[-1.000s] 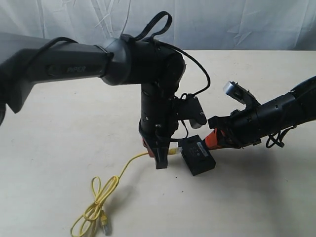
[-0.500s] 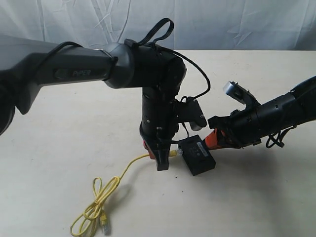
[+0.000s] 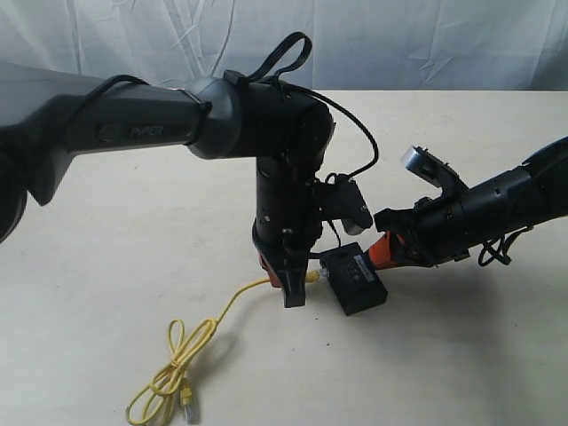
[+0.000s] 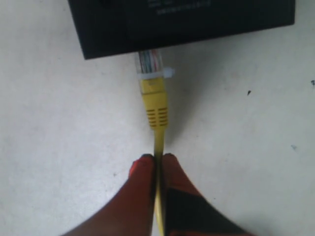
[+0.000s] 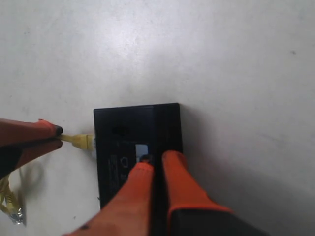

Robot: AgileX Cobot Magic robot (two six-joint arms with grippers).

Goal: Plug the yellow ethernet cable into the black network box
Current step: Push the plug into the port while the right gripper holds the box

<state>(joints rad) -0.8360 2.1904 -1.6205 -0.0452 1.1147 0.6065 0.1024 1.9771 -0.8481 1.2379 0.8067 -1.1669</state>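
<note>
The black network box [image 3: 355,280] lies flat on the table. In the left wrist view the clear plug [image 4: 149,63] of the yellow ethernet cable [image 4: 155,105] sits with its tip in the side of the box [image 4: 187,19]. My left gripper [image 4: 157,158] is shut on the cord just behind the yellow boot, and it points straight down beside the box [image 3: 290,297]. My right gripper [image 5: 158,161] is shut, with its orange fingertips [image 5: 143,169] lying on the box's top [image 5: 123,142] by the small white label. It reaches in from the right [image 3: 382,252].
The rest of the cable [image 3: 222,309] trails left over the pale table [image 3: 461,355] into loose loops [image 3: 173,368]. Its free plug [image 3: 188,404] lies near the front edge. A white cloth [image 3: 426,40] hangs behind the table.
A second ago the left arm sank slightly, with the plug already at the box. In the last half second nothing has visibly moved.
</note>
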